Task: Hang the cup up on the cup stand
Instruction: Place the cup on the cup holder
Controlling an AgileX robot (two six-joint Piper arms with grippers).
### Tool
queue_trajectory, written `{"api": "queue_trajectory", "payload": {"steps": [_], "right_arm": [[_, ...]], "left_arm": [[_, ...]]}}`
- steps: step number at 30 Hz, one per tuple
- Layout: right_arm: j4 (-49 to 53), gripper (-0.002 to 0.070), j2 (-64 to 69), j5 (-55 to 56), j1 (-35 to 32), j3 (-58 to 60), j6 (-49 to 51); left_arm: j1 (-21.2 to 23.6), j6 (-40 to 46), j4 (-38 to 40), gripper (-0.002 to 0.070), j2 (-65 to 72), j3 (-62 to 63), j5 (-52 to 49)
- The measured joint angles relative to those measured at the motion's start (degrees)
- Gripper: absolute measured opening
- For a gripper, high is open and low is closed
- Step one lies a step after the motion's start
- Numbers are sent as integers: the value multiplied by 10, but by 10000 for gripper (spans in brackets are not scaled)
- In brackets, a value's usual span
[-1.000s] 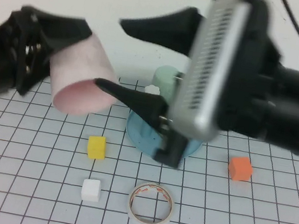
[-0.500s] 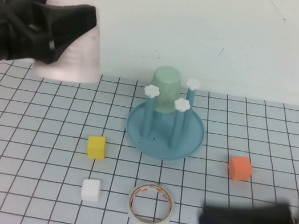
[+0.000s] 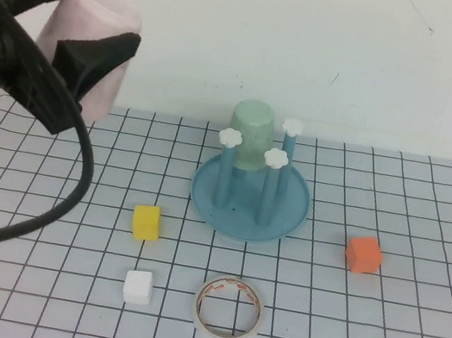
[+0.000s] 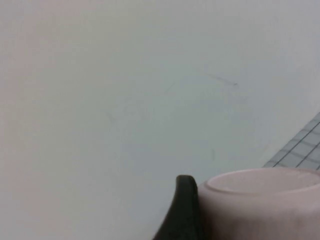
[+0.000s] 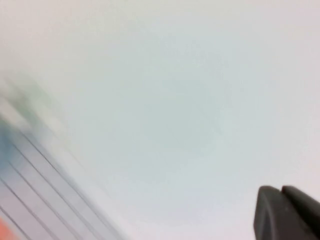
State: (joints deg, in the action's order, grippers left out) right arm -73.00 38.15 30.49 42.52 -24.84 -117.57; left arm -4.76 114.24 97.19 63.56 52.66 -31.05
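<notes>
Not yet hung: pink cup [image 3: 88, 40] gripped sideways in the left end effector [image 3: 68, 23], high at the far left, well apart from the cup stand [image 3: 249, 196] mid-worktop; carrying across and lowering onto a free peg still left. Right end effector [image 5: 287, 212] closed, empty, out of the high view. Counted: one pink cup, one green cup [image 3: 251, 134] on the stand, three visible flower-capped pegs, three blocks, one tape roll [image 3: 228, 309].

The left gripper [image 3: 82, 17] is matte black with two tapered, wedge-shaped fingers [image 3: 96, 59], a thick black cable [image 3: 62, 201] looping below it, while the right gripper [image 5: 285, 212] shows two blunt black fingertips pressed together.
</notes>
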Motion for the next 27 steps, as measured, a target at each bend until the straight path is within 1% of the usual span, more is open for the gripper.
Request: {"api": "queue_trajectory", "payload": {"steps": [2, 4, 5, 7, 9, 11, 13, 16, 18, 21, 24, 27], "right_arm": [[-138, 6, 0, 144, 0, -7, -157], [-227, 5, 0, 260, 0, -15, -238], [-254, 4, -1, 310, 0, -17, -248], [-284, 1, -10, 361, 0, -17, -246], [-285, 0, -27, 375, 0, -17, -223], [-285, -1, -51, 361, 0, -17, -179], [-285, -1, -76, 319, 0, -17, -125], [-285, -1, -110, 201, 0, -17, -31], [-285, -1, -123, 83, 0, -17, 30], [-285, -1, -126, -110, 0, -17, 84], [-281, -1, -115, -251, 0, -17, 140], [-243, -1, -98, -341, 0, -4, 234]], "left_arm": [[0, 18, 0, 554, -1, 0, 14], [0, 37, 0, 554, -5, 0, 36], [0, 46, 0, 554, -8, 0, 44], [0, 62, 1, 554, -13, 0, 64], [0, 72, 1, 554, -17, 0, 90], [0, 81, 2, 554, -19, 0, 120], [0, 85, 3, 554, -21, 0, 139], [0, 88, 5, 554, -23, 0, 145], [0, 89, 5, 554, -24, 0, 145], [0, 89, 5, 554, -26, 0, 146], [0, 91, 5, 554, -26, 0, 146], [0, 98, 6, 554, -26, 0, 146]]}}
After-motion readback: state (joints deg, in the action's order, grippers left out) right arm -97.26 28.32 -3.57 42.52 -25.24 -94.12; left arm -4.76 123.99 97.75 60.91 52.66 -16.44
